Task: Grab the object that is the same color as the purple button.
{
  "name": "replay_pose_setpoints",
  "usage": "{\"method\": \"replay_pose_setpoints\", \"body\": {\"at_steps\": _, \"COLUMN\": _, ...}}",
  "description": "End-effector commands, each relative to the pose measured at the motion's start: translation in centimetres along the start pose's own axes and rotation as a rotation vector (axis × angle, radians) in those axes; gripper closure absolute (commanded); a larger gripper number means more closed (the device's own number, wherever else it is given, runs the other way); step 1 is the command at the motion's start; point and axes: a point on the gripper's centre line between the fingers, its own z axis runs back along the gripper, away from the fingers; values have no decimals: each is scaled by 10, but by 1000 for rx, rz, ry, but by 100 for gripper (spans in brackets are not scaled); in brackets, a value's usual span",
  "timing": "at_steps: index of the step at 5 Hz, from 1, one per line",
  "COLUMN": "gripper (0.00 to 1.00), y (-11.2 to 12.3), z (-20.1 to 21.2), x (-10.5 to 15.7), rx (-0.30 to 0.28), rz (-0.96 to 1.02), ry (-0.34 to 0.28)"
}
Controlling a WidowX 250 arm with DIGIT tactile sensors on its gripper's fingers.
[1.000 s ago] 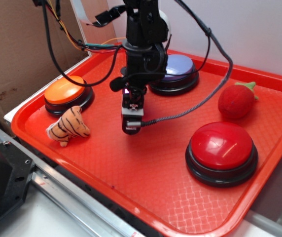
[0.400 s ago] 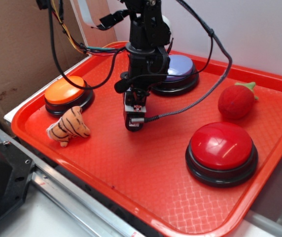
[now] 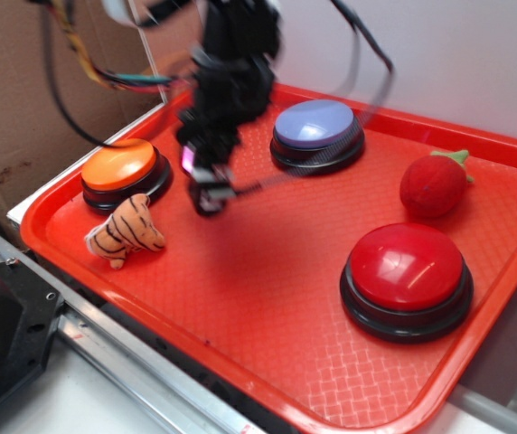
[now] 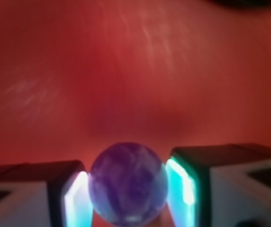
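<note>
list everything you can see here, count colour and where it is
tray: 1, red, fills most of the exterior view
purple button: 1, lavender top on black base, back middle of tray
orange button: 1, orange top on black base, left side of tray
red button: 1, red top on black base, front right of tray
plush strawberry: 1, red with green leaves, right side of tray
plush tiger: 1, orange with black stripes, front left of tray
ball: 1, purple with pale swirls, between the gripper fingers
gripper: 1, black and white, blurred above tray between orange and purple buttons
</note>
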Motion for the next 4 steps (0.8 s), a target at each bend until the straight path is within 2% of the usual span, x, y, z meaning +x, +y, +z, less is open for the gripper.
{"method": "replay_pose_setpoints", "body": {"at_steps": 1, "gripper": 100, "y": -12, "z": 83, "x": -71, "rx": -62, "rz": 317, "ry": -109}}
{"method": "replay_pose_setpoints", "body": {"at_steps": 2, "gripper": 100, "y": -10, "z": 124, "x": -103, "rx": -50, "rz": 409, "ry": -167}}
{"method": "replay_pose_setpoints", "body": {"at_steps": 3, "gripper": 100, "y": -6, "z": 167, "x": -130, "rx": -47, "rz": 457, "ry": -194}}
{"method": "replay_pose_setpoints", "body": {"at_steps": 4, "gripper": 80, "y": 0, "z": 202, "x": -149, "rx": -38, "rz": 476, "ry": -237}}
